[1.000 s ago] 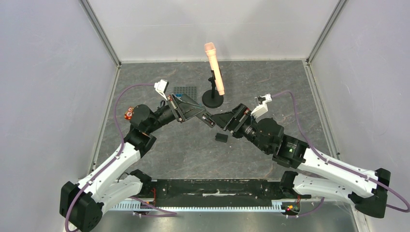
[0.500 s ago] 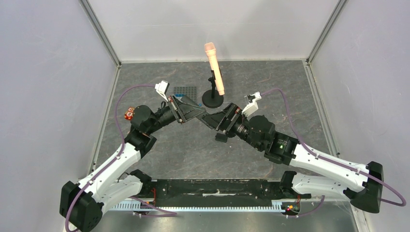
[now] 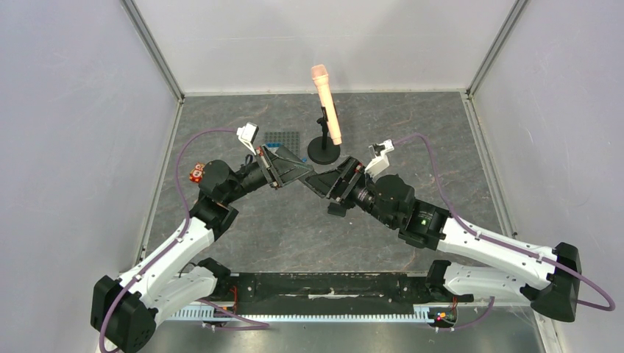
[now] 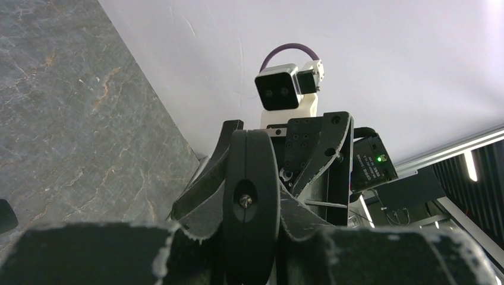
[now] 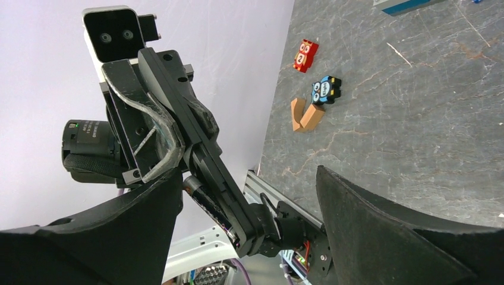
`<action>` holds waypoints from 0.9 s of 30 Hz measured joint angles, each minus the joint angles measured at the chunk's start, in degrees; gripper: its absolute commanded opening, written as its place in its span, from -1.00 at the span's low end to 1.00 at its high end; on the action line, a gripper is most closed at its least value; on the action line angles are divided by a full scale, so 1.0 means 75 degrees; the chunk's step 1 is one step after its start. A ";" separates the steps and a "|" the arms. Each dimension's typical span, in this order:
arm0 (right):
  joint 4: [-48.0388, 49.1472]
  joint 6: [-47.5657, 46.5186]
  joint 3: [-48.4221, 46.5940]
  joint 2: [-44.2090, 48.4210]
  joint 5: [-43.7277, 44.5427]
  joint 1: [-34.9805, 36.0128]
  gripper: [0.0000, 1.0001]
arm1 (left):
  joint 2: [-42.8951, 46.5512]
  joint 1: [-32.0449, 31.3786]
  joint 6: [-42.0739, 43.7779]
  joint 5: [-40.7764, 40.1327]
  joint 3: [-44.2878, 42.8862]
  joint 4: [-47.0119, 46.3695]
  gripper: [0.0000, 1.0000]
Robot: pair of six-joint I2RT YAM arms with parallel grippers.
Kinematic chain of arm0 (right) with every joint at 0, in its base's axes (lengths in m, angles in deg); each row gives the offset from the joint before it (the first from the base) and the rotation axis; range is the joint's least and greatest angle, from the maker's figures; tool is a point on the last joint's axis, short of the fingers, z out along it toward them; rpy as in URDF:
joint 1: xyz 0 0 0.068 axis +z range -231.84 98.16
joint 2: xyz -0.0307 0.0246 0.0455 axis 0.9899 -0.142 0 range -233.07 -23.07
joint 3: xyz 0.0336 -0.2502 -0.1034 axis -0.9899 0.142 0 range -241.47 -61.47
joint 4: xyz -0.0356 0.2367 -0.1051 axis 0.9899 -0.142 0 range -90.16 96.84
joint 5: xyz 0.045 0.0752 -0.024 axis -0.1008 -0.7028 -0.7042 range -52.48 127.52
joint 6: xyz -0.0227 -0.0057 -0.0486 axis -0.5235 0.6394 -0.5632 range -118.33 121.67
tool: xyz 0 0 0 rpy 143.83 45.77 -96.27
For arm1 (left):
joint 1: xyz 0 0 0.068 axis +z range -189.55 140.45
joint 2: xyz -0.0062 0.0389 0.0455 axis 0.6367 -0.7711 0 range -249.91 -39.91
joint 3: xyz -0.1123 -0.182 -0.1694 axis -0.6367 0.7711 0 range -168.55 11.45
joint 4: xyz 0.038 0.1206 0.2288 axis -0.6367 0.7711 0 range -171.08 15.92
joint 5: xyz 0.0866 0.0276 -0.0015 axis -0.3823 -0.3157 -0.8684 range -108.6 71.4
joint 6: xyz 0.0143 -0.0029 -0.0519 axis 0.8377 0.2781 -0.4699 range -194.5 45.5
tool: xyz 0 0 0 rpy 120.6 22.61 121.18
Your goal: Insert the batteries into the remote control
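My left gripper (image 3: 296, 173) is shut on the remote control (image 3: 313, 179) and holds it in the air, pointing at the right arm. In the left wrist view the remote control (image 4: 252, 169) shows end-on between the left gripper (image 4: 249, 252) fingers. My right gripper (image 5: 249, 234) stands open, its two fingers straddling the remote control (image 5: 205, 151) at its free end. One of the batteries (image 5: 201, 198), a dark cylinder with a coppery tip, lies in the remote's open compartment, close to the left fingertip (image 5: 151, 205). The small black back cover (image 3: 336, 209) lies on the table under the right gripper (image 3: 328, 184).
A peach microphone (image 3: 326, 103) on a black stand is just behind the grippers, with a dark gridded mat (image 3: 282, 138) to its left. A red brick (image 5: 305, 55), a blue-black brick (image 5: 326, 89) and a tan wooden piece (image 5: 306, 116) lie by the left wall.
The right arm has moved left toward the remote, so its fingers now straddle the free end, and its jaws have narrowed a little. The left arm has held still.
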 measured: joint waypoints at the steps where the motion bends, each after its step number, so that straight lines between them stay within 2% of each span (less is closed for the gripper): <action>1: 0.0015 0.0009 0.0000 0.0000 -0.0006 -0.0006 0.67 | 0.0000 0.0000 0.0000 0.0017 0.0000 0.0000 -0.96; 9: 0.0128 0.0122 0.0000 0.0000 -0.0015 -0.0058 0.61 | 0.0000 0.0000 0.0000 0.0047 0.0000 -0.0052 -0.96; 27: 0.0361 0.0300 0.0125 0.0108 -0.0131 -0.0154 0.30 | 0.0000 0.0000 -0.0023 0.0052 0.0000 -0.0117 -0.96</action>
